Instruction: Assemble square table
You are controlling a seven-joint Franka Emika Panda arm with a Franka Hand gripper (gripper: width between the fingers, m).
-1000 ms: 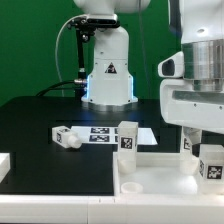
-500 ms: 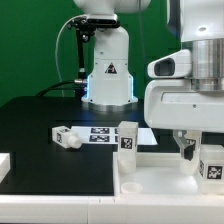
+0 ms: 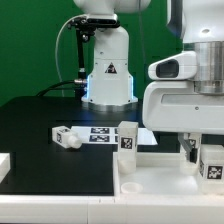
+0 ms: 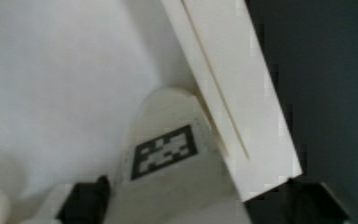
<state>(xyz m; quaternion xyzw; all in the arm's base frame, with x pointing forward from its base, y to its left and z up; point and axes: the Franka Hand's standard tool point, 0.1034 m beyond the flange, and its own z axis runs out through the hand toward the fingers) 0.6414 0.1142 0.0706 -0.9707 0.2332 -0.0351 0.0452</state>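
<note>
White leg stands just beside the tabletop rim, between my tool's 2 partly spread fingers; I cannot tell whether they grip it.

The tabletop looks like smooth white plastic, with a faint sheen along its raised rim. The legs are the same smooth white plastic, and their black-and-white tags look matt, like printed paper. The table beneath is matt black. The marker board looks thin and papery. The arm's casing is glossy white plastic.
</note>
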